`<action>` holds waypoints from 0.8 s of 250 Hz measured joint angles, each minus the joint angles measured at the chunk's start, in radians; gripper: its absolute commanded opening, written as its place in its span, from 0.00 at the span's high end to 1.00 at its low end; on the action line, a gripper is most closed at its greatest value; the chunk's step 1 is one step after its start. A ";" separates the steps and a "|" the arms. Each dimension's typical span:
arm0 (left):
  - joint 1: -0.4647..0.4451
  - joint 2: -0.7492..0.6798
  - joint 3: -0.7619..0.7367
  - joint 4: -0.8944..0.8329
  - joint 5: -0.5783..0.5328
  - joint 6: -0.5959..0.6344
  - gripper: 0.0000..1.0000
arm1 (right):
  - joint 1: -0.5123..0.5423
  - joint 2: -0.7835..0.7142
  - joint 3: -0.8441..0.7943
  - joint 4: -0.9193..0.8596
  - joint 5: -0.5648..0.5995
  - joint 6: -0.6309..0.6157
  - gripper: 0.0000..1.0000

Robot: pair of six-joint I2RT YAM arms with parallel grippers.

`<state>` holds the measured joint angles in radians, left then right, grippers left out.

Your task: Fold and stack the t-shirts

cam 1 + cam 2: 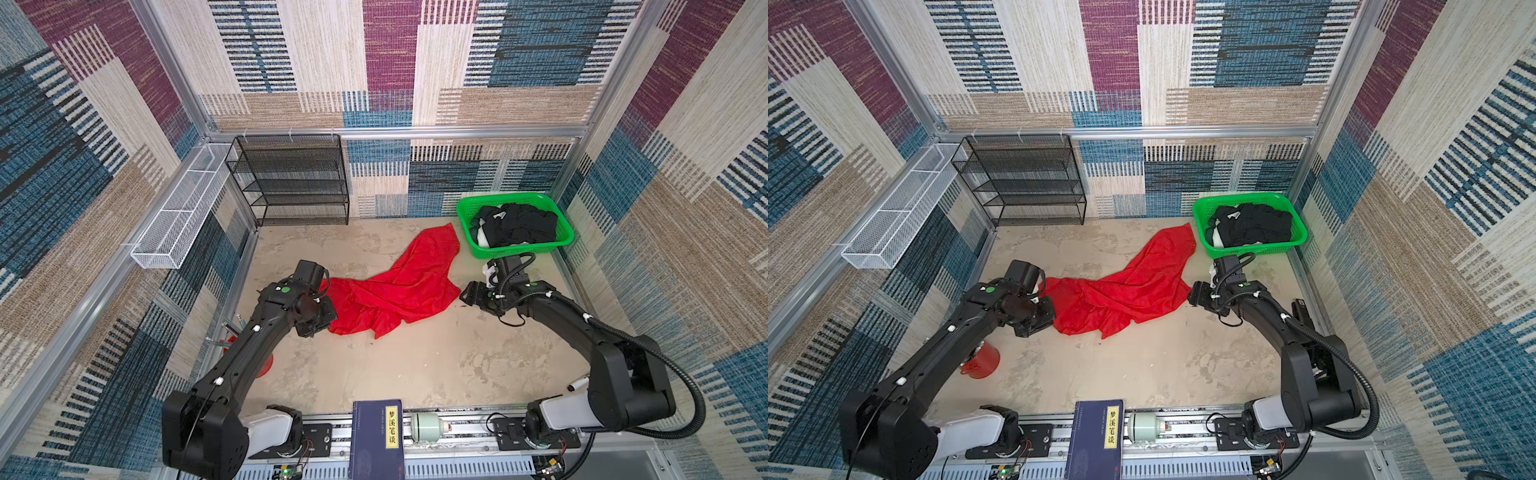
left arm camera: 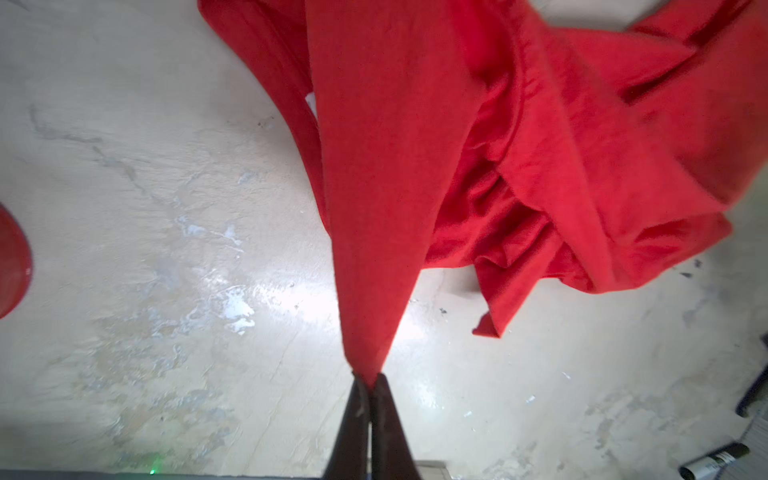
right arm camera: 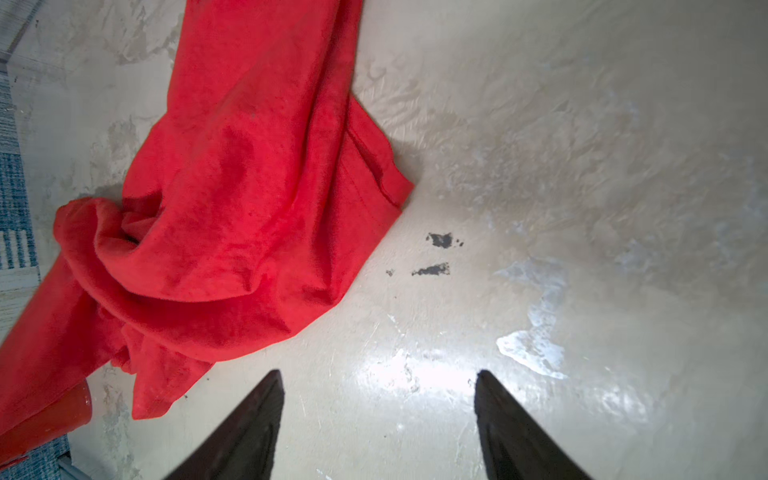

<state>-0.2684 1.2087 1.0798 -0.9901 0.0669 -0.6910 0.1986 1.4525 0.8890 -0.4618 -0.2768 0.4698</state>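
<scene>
Two hands, one garment: spread-out stage of fold-and-stack. Left hand is closed on a pinch of the bright red short-sleeved cloth t-shirt. In the left wrist view the fabric rises in a taut wedge from the pale mottled worktop to the pressed-together tips. Right hand stands parted and empty over bare worktop, near the shirt's hemmed edge but not touching it. In both top views the shirt lies crumpled mid-worktop, running diagonally from the left hand toward the green plastic mesh basket at rear right. Its far tip ends just beside the basket wall (contact: cannot tell). Black cloth t-shirts, w/ some white, sit heaped in the basket, unfolded. Nothing is stacked yet.

Technique (judgement): the step in hand is prob. a 2nd grip, so the shirt can be pulled flat. The right hand should take a hem or shoulder corner on the same edge as the left's hold, not a mid-body bunch. Close low, on the seam, where cloth slips least. Then draw both hands apart evenly, w/o jerking. Soft knit drags and twists, so lift enough to free the folds beneath, and steer the far tip clear of the basket.
</scene>
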 measured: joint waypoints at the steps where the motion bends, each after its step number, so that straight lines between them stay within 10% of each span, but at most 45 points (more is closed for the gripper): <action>1: 0.000 -0.002 0.002 -0.003 -0.001 -0.001 1.00 | 0.000 0.002 0.000 0.002 0.000 0.000 0.38; 111: 0.000 -0.017 0.213 -0.170 -0.060 -0.016 1.00 | -0.003 0.351 0.212 0.129 0.006 -0.027 0.49; 153: 0.003 -0.013 0.229 -0.188 -0.065 -0.016 1.00 | -0.002 0.416 0.238 0.127 -0.003 -0.044 0.73; 171: 0.005 -0.013 0.240 -0.196 -0.068 -0.016 1.00 | -0.002 0.419 0.238 0.127 -0.012 -0.055 1.00; 200: 0.010 -0.013 0.256 -0.198 -0.078 -0.016 1.00 | -0.002 0.399 0.228 0.119 -0.020 -0.056 1.00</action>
<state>-0.2588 1.1961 1.3361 -1.1881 -0.0109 -0.7071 0.1963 1.8519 1.1172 -0.3428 -0.2966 0.4137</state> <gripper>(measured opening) 0.055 0.049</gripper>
